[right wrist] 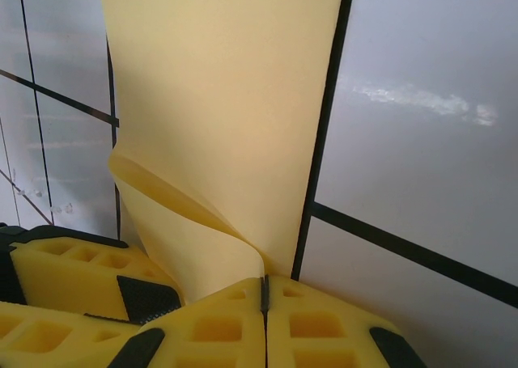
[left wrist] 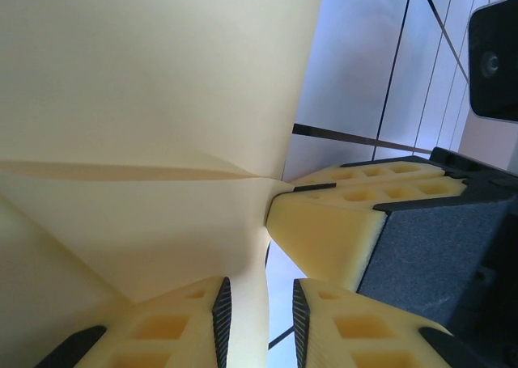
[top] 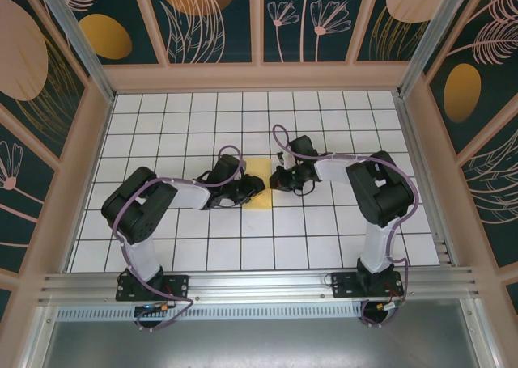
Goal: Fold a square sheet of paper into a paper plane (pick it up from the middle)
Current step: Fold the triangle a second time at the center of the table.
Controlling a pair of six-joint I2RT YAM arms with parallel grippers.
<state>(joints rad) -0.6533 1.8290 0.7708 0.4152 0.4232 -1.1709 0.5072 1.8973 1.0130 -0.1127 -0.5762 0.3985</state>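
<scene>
Right fingers [right wrist: 307, 327] are pinching the square sheet of paper [top: 261, 174], lying between both arms; left fingers [left wrist: 162, 327] (slightly parted) are straddling its raised fold.

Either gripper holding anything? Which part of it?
Right gripper is shut on the square sheet of paper, pinching its curled-up edge near a corner. Left gripper straddles a raised fold, with a gap beside one pad.

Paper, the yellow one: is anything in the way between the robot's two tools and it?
No, nothing visible is in the way. The right tool is shut on an edge of the paper, and the paper passes between the open fingers of the left tool.
</scene>
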